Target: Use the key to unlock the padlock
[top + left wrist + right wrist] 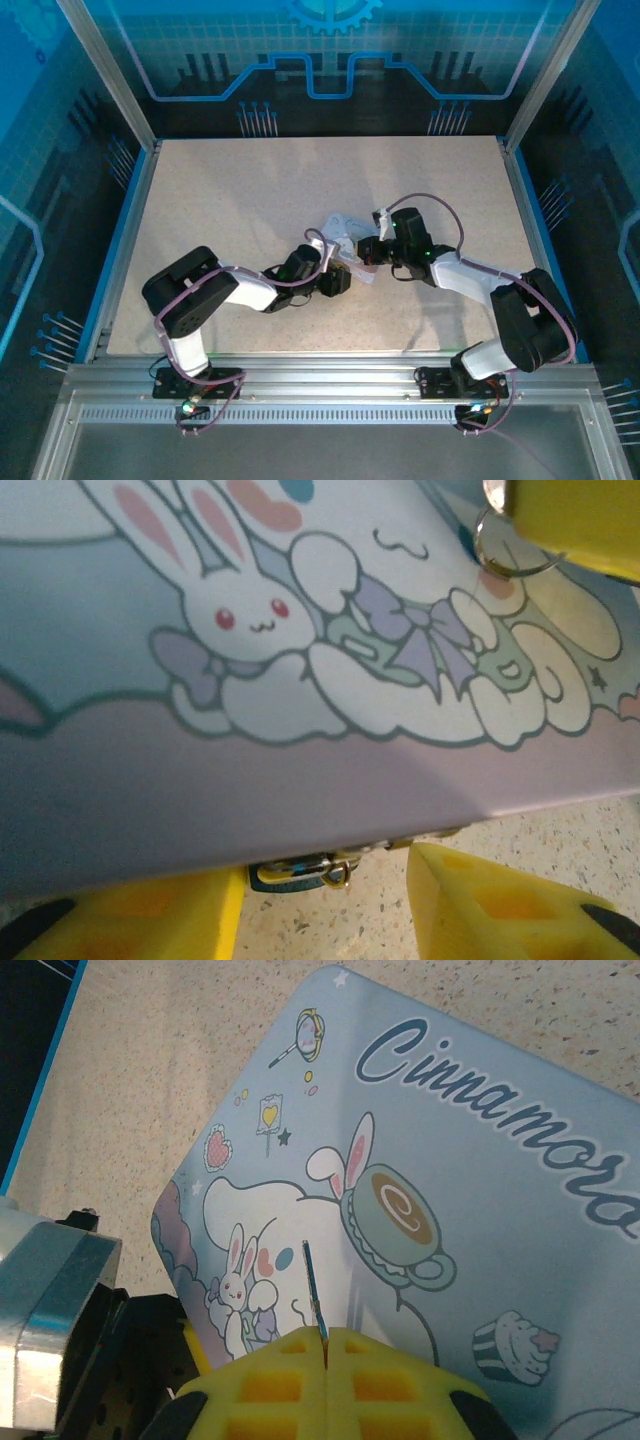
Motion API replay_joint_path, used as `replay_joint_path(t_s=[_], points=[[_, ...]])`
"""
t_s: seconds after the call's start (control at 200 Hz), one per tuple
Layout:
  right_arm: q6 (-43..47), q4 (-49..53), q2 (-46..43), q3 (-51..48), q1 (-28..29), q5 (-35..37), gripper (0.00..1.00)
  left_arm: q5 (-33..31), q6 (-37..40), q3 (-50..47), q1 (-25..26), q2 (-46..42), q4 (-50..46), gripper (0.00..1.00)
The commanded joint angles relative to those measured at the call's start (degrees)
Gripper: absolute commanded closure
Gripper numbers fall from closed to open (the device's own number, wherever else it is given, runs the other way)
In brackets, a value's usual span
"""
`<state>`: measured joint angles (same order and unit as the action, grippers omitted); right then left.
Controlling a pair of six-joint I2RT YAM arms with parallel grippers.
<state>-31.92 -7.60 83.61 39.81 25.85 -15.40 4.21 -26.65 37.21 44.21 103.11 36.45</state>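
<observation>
Two arms met at the centre of the speckled table (220,200), seen from overhead inside a cage of blue printed walls (330,60) with an aluminium rail (300,385) along the bottom of the frame. Bare tabletop lay wide across the upper half and toward both side edges. The left arm (210,295) reached in from lower left, the right arm (500,290) from lower right, their wrists crowded close together.

Between them lay a pastel lilac-blue tin (480,1190) printed with cartoon rabbits, its rounded corner pointing to the upper left of the right wrist view, with open table beyond it. The left arm's black and silver wrist blocked that view's lower left corner.

At the bottom of the left wrist view, the left gripper (328,890) stood with its yellow fingers spread either side of the tin's lower edge, where the padlock (295,868) sat half tucked under the rim. The right gripper (327,1335) was pressed together, pinching the key (311,1290) upright over the lid, a wire ring (505,555) hanging beside it.
</observation>
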Motion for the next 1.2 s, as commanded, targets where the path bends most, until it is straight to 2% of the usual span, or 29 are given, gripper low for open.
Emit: replay_joint_path(t_s=[0.0,0.415,0.78,1.19], points=[[0.6,3.6,1.1,-0.9,1.0,1.4,1.00,-1.0,-1.4,2.1,0.9,1.6,0.5,0.54],[0.6,3.2,1.5,-0.9,1.1,1.4,1.00,-3.1,-4.6,3.5,1.6,2.3,-0.7,0.60],[0.5,2.6,0.9,-0.6,1.4,1.3,1.00,-3.1,-4.3,4.4,2.1,2.5,-1.3,0.65],[6.2,9.6,-13.3,-2.5,1.5,5.7,1.00,-3.0,-4.3,4.5,2.2,-2.4,-3.8,0.71]])
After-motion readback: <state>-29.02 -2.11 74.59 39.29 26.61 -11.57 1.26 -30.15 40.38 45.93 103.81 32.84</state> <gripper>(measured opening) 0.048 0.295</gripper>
